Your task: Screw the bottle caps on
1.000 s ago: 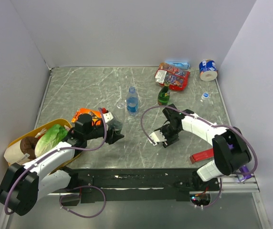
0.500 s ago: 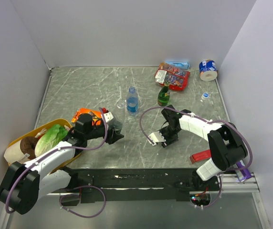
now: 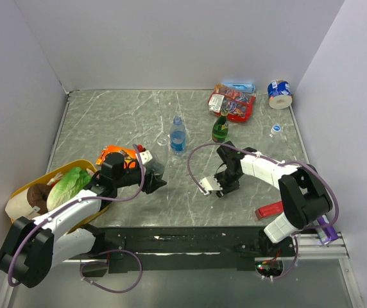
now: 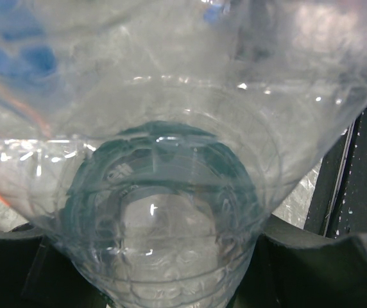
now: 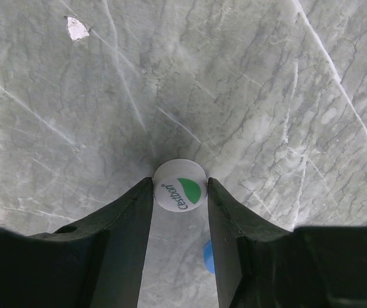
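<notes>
Drawn inward since a second ago, the right tool (image 5: 179, 190) is seen pinching the white, green-marked bottle cap (image 5: 179, 184) flat on the marble tabletop (image 3: 106, 122), on the near side of the green bottle (image 3: 220, 128) and the clear bottle (image 3: 178, 136). A transparent bottle (image 4: 164, 192) is clamped in the left tool (image 3: 154, 183), beside an orange packet (image 3: 114, 154).

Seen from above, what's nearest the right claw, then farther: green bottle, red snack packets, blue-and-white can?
From the right gripper:
1. green bottle, just beyond it.
2. red snack packets, farther back.
3. blue-and-white can, far right corner.
</notes>
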